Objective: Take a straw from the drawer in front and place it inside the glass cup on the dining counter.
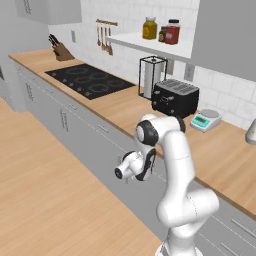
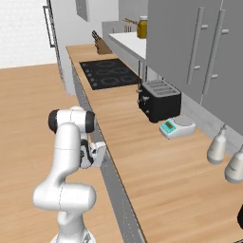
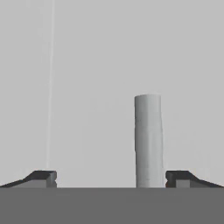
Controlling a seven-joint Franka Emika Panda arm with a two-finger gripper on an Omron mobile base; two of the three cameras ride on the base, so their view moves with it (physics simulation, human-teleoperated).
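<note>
Shut drawer (image 3: pixel 100 65): flat light grey front, close up and square-on. Slim metal bar handle (image 3: pixel 148 140) standing upright across it, from 6 o'clock up toward centre, slightly to the 3 o'clock side. Faint pale vertical line toward 9 o'clock.

- A wooden wall counter (image 1: pixel 125 107) runs along the tiled wall, over grey cabinets (image 1: pixel 60 117).
- A black cooktop (image 1: pixel 90 79) is set into the counter at the far end.
- A knife block (image 1: pixel 62 50) stands beyond the cooktop, in the far corner.
- A wire paper towel holder (image 1: pixel 151 76) stands just beside a black toaster (image 1: pixel 175 97), on its far side.
- A small kitchen scale (image 1: pixel 206 120) with a teal display sits near the toaster, on its near side.
- Jars (image 1: pixel 161 30), yellow and red among them, stand on a white shelf (image 1: pixel 150 46) above the toaster.
- Utensils (image 1: pixel 104 37) hang from a rail on the wall.
- Two pale bottles with narrow tops stand on the counter at the right.
</note>
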